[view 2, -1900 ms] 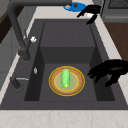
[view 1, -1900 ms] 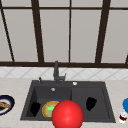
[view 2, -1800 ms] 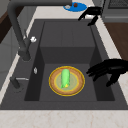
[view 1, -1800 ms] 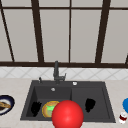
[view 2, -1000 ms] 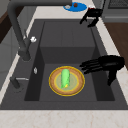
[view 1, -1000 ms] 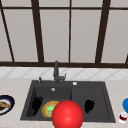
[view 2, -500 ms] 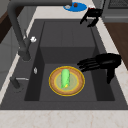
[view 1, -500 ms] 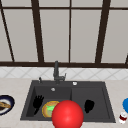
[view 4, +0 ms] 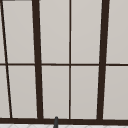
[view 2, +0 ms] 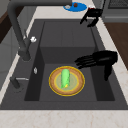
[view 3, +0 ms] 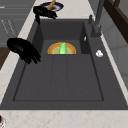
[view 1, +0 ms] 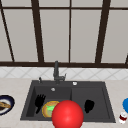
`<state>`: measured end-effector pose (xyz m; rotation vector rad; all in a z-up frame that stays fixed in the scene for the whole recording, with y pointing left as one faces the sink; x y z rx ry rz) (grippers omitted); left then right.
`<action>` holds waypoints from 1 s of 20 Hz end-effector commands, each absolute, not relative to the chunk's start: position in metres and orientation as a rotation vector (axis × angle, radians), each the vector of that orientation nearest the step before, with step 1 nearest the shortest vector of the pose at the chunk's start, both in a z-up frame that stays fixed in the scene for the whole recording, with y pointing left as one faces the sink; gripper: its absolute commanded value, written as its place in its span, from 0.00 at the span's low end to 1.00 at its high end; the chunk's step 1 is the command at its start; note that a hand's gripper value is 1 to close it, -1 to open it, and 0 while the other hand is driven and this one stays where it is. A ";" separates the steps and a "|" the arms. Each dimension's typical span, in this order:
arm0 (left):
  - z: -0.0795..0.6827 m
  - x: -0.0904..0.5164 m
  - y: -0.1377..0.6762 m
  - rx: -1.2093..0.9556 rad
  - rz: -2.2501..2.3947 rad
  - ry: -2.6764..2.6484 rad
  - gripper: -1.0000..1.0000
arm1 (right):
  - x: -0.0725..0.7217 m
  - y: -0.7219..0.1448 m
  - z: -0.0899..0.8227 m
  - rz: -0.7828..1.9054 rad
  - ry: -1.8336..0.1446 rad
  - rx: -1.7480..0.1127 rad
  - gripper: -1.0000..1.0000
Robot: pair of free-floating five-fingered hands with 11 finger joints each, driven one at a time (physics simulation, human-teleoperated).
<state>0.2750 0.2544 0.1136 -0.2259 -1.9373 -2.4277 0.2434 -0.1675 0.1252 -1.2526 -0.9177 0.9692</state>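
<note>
A yellow-rimmed plate (view 2: 75, 87) lies in the left basin of the dark sink (view 2: 67, 32) with a green cucumber-like piece (view 2: 65, 78) on it. My left hand (view 2: 101, 59) hovers over that basin's front side, open, its straight fingers (view 2: 83, 61) reaching level toward the faucet just above the plate's far edge. In the front view the left hand (view 1: 39, 101) is left of the plate (view 1: 46, 110). My right hand (view 1: 88, 105) hangs over the right basin's front side with relaxed fingers, holding nothing; the left side view has it as the far hand (view 2: 91, 15).
A red ball (view 1: 67, 115) in the front view's foreground covers part of the plate. A dark faucet (view 1: 56, 71) rises behind the sink. On the left counter sits a dark bowl (view 1: 5, 103); on the right, a blue plate (view 2: 75, 7) and a small red-white item (view 1: 122, 117).
The left hand has shifted from the sink's front rim toward the faucet side and stretched its fingers level over the plate's basin. The right hand has shifted slightly and turned its fingers more downward.
</note>
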 end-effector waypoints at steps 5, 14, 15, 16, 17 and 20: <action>0.120 0.286 0.234 -0.277 -2.385 -1.908 0.00 | 0.243 -0.168 0.125 0.969 -0.918 -1.253 0.50; 0.120 0.291 0.195 -0.394 -2.321 -1.865 0.00 | 0.243 -0.168 0.125 0.969 -0.918 -1.253 0.50; 0.118 0.293 0.193 -0.415 -2.307 -1.855 0.00 | 0.243 -0.168 0.125 0.969 -0.918 -1.253 0.50; 0.117 0.294 0.190 -0.429 -2.294 -1.848 0.00 | 0.243 -0.168 0.125 0.969 -0.918 -1.253 0.50; 0.115 0.296 0.189 -0.439 -2.281 -1.848 0.00 | 0.243 -0.168 0.125 0.969 -0.918 -1.253 0.50; 0.117 0.298 0.185 -0.389 -2.299 -1.857 0.00 | 0.243 -0.168 0.125 0.969 -0.918 -1.253 0.50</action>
